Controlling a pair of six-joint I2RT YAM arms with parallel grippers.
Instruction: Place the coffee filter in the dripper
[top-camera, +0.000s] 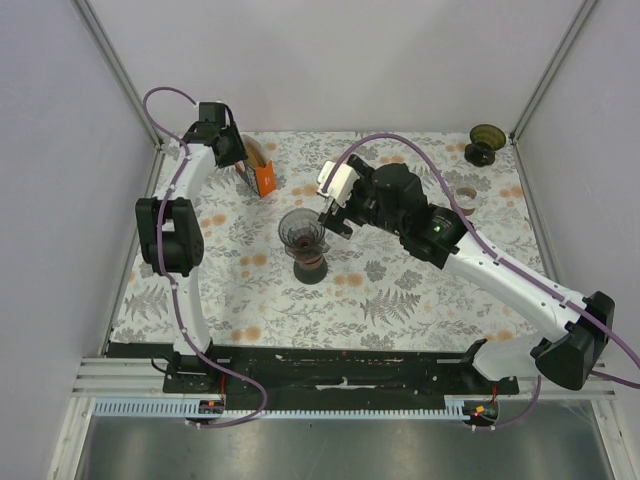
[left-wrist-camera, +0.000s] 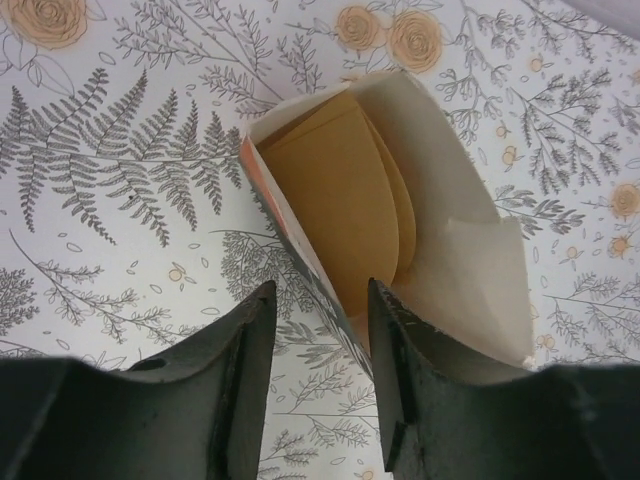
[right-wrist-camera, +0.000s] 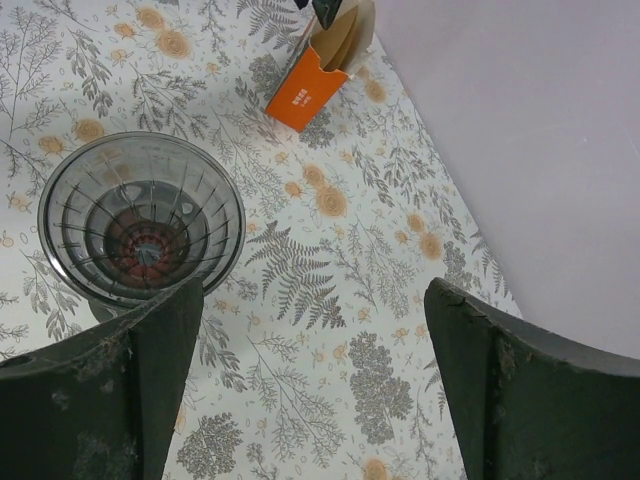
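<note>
Brown paper coffee filters (left-wrist-camera: 340, 200) stand upright inside an open orange box (top-camera: 263, 178) at the back left of the table. My left gripper (left-wrist-camera: 320, 292) reaches down at the box's open top. Its jaws are open and set fairly narrow, and they straddle the box's near wall (left-wrist-camera: 300, 250), one finger inside by the filters and one outside. Nothing is pinched. The clear glass dripper (top-camera: 302, 231) stands on a dark reddish base near the middle and is empty (right-wrist-camera: 140, 230). My right gripper (top-camera: 330, 215) hovers just right of the dripper, wide open (right-wrist-camera: 315, 295) and holding nothing.
A dark green cup-shaped vessel (top-camera: 486, 143) stands in the back right corner, with a small ring (top-camera: 466, 195) lying in front of it. White walls close in the floral table cloth (top-camera: 400, 300) on three sides. The orange box (right-wrist-camera: 300, 100) sits close to the back wall.
</note>
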